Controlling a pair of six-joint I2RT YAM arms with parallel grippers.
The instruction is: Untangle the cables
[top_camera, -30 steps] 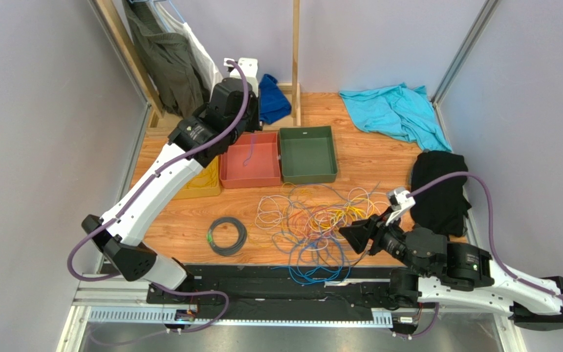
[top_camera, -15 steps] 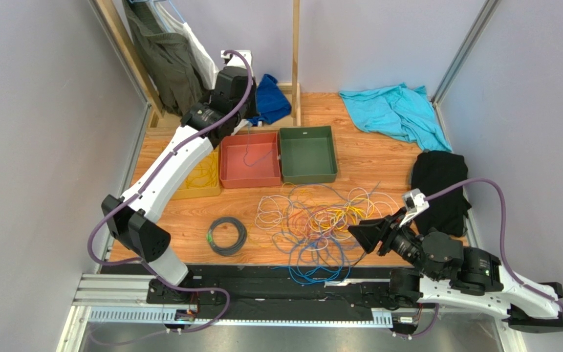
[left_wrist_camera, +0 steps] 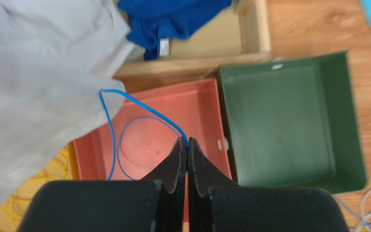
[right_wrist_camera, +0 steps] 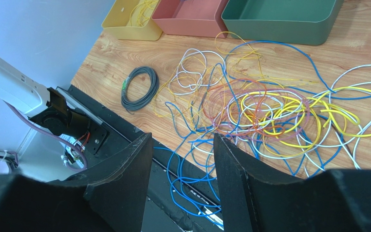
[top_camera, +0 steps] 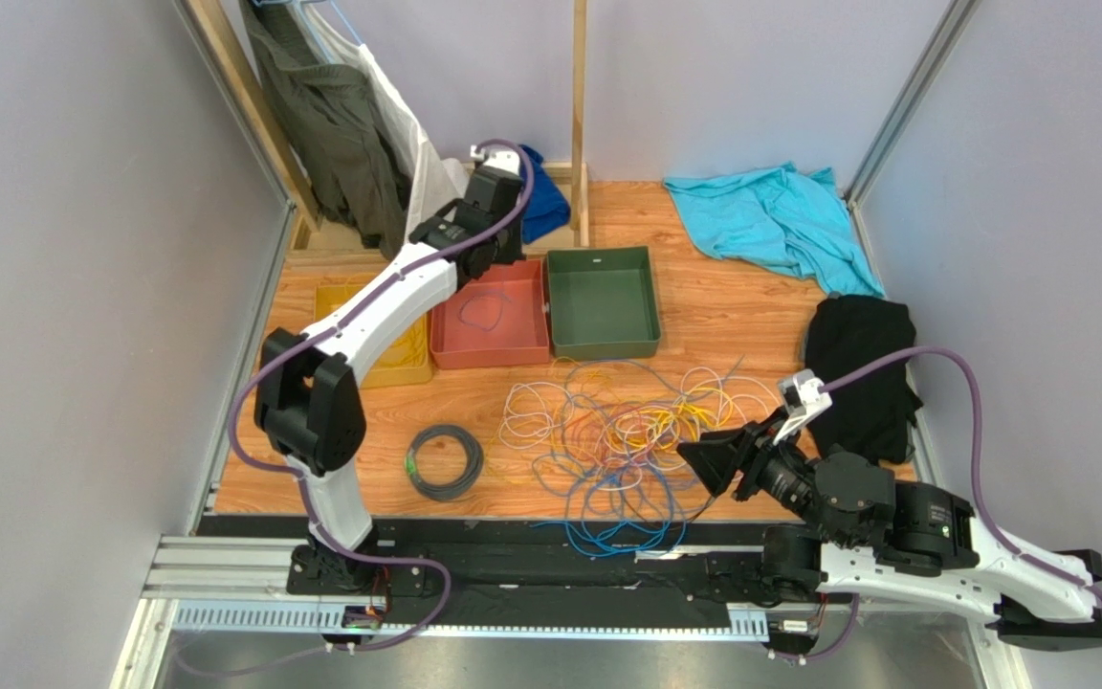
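I operate in a robotics laboratory test cell, not a home or a shop. Evidence:

- My left arm (top_camera: 377,302) and my right arm (top_camera: 916,531) are bolted to a black rail (top_camera: 485,543) at the near edge of a wooden table (top_camera: 744,316).
- Plain grey panels (top_camera: 68,259) close the left, right and far sides, carried on aluminium posts (top_camera: 905,108).
- The table holds staged material: a yellow tray (right_wrist_camera: 124,26), a red tray (top_camera: 492,352) and a green tray (top_camera: 603,345) in a row, and loose cables (top_camera: 629,431).
- A teal cloth (top_camera: 765,216) lies far right and a black cloth (top_camera: 859,359) lies right.
- Garments (top_camera: 327,129) hang by a wooden rack (top_camera: 579,101) at the far left.
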